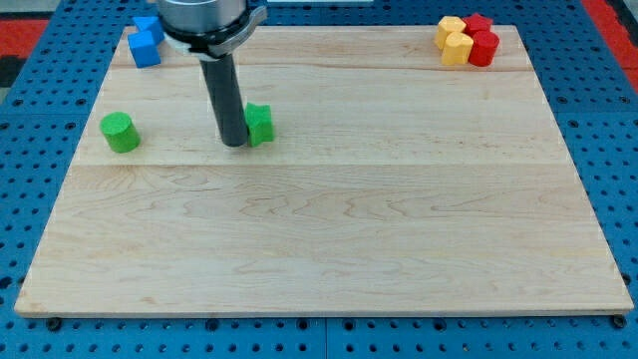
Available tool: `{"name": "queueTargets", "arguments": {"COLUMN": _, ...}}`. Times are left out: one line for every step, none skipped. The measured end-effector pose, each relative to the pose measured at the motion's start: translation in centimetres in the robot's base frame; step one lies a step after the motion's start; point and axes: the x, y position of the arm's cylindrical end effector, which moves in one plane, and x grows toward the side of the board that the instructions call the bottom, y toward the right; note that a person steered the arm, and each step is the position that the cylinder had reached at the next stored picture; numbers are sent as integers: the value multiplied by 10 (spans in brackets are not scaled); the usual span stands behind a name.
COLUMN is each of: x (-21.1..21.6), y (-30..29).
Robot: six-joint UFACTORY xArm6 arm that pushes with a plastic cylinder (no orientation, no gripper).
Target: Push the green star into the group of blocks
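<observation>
Seen from above and in front: a pale wooden board (329,219) on a blue pegboard surface. No gripper here, only a dark upright rod, holding nothing; my tip (233,143) planted in the upper left of the frame, touching or just beside the left edge of the green star (259,124). Further left, well apart, a green cylinder (120,132). At the top left corner, partly hidden behind the arm's housing, two blue blocks (146,42), shapes unclear. At the top right corner, a tight cluster of two yellow blocks (454,40) and two red blocks (481,40), presumably the target group, far across the board from the star. Risks from here: over so long a push, an off-centre contact likely to spin the star or let it slip off the tip; too hard an arrival likely to scatter the cluster or nudge pieces off the board's top edge.
</observation>
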Motion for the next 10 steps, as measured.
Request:
{"name": "queueTargets", "arguments": {"x": -35, "y": 12}}
{"name": "queueTargets", "arguments": {"x": -70, "y": 49}}
{"name": "queueTargets", "arguments": {"x": -100, "y": 90}}
{"name": "queueTargets", "arguments": {"x": -99, "y": 100}}
{"name": "queueTargets", "arguments": {"x": -66, "y": 100}}
{"name": "queueTargets", "arguments": {"x": -31, "y": 101}}
{"name": "queueTargets", "arguments": {"x": -19, "y": 120}}
{"name": "queueTargets", "arguments": {"x": -48, "y": 132}}
{"name": "queueTargets", "arguments": {"x": -78, "y": 142}}
{"name": "queueTargets", "arguments": {"x": -92, "y": 145}}
